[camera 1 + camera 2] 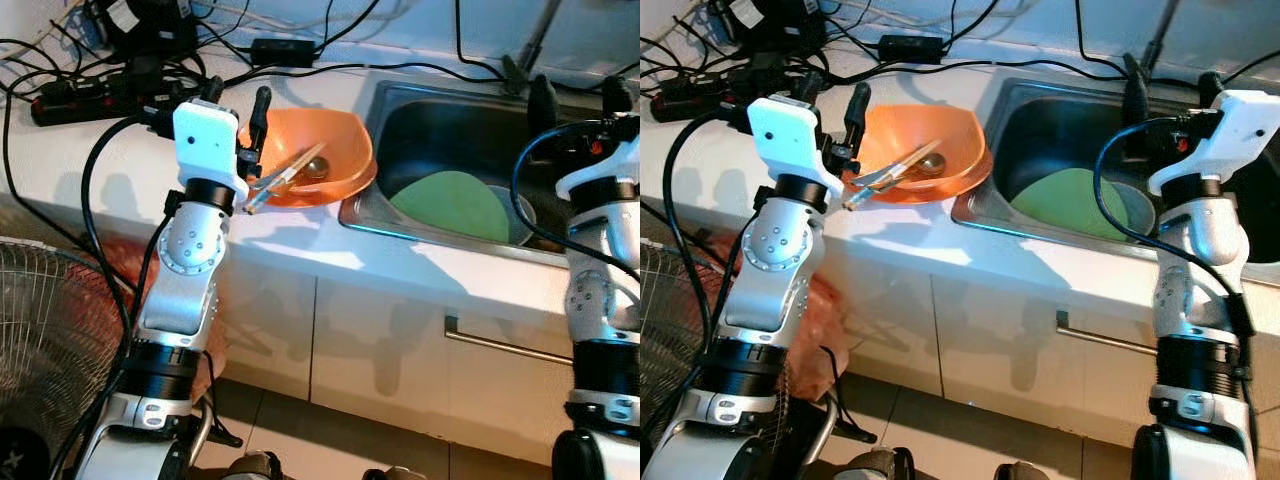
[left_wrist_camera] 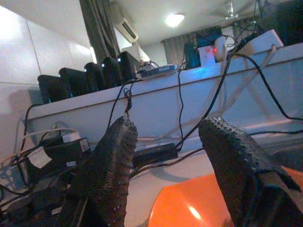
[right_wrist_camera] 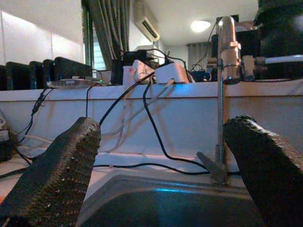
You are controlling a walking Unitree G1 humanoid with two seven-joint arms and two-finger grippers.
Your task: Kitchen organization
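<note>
As we take stock of the counter, item 1 is the orange plastic bowl (image 1: 318, 150), sitting on the white countertop (image 1: 300, 245) with its far rim overhanging the edge of the steel sink (image 1: 455, 125). We judge it light, stiff and somewhat slick; best taken at the near rim, 1 finger inside and 1 outside, kept level so the contents do not slide.

Item 2: utensils (image 1: 288, 172), what look like a pair of chopsticks and a spoon, lying loose inside the bowl, their ends poking over the near rim. Thin and likely to roll or tip out if the bowl tilts.

Item 3: a green plate (image 1: 450, 205) leaning in the sink against a grey bowl (image 1: 520, 215). Probably rigid, perhaps wet and slippery; we cannot tell the material.

Item 4: left gripper (image 1: 240, 110), raised just beside the bowl's near rim, its 2 fingers (image 2: 111, 165) spread apart and holding nothing.

Item 5: right gripper (image 1: 1165, 85), poised above the sink facing the faucet (image 3: 225, 90), fingers likewise parted and empty.

Item 6: power strip and tangled cables (image 1: 110, 80) behind the bowl; keep clear.
</note>
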